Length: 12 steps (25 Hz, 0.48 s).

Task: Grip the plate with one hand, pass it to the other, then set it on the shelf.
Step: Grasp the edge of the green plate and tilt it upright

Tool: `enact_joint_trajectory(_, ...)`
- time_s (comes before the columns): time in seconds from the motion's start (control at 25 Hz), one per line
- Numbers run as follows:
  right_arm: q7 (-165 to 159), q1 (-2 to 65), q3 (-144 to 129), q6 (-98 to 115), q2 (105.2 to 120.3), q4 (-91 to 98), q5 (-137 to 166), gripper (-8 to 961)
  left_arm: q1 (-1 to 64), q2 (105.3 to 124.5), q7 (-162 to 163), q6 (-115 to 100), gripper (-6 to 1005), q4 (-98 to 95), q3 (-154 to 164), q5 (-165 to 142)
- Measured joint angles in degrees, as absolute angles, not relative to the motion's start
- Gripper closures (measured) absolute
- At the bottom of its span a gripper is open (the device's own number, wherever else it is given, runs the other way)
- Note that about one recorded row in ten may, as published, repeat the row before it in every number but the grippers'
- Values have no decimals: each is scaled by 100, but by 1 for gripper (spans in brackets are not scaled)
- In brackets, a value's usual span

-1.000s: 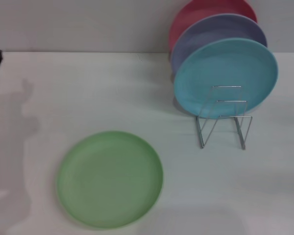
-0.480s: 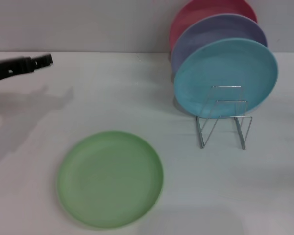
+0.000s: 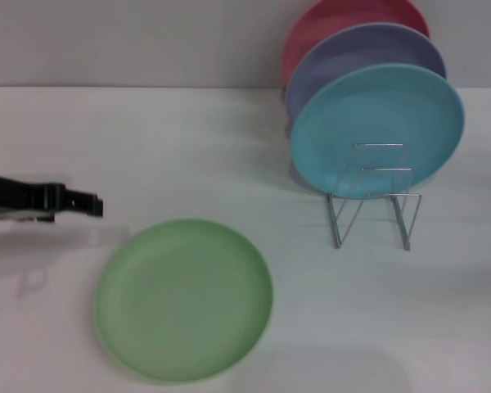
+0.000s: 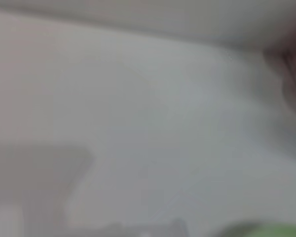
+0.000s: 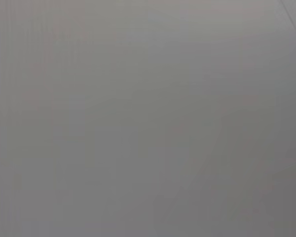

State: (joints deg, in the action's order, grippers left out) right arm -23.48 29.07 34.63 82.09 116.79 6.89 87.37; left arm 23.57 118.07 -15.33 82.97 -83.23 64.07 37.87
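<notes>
The light green plate (image 3: 184, 299) lies flat on the white table, front left of centre in the head view. A sliver of it shows in the left wrist view (image 4: 266, 231). My left gripper (image 3: 90, 205) reaches in from the left edge, low over the table, just left of and behind the plate's rim, apart from it. The silver wire rack (image 3: 375, 196) stands to the right, its front slots free. My right gripper is out of view; the right wrist view shows only plain grey surface.
A light blue plate (image 3: 376, 131), a lavender plate (image 3: 364, 57) and a red plate (image 3: 344, 20) stand upright in the back of the rack. The table (image 3: 188, 147) runs back to a grey wall.
My left gripper has come in from the far left back edge, moving forward and down toward the green plate's left rim. The plate and rack have not moved.
</notes>
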Motion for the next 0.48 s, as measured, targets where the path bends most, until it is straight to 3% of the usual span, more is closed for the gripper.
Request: enact_joint_trajectory(0.48,-2341,3024,3463,8172,11494,699,8735,252,2473,11821,-739,9235,185,-8189,7044,3264)
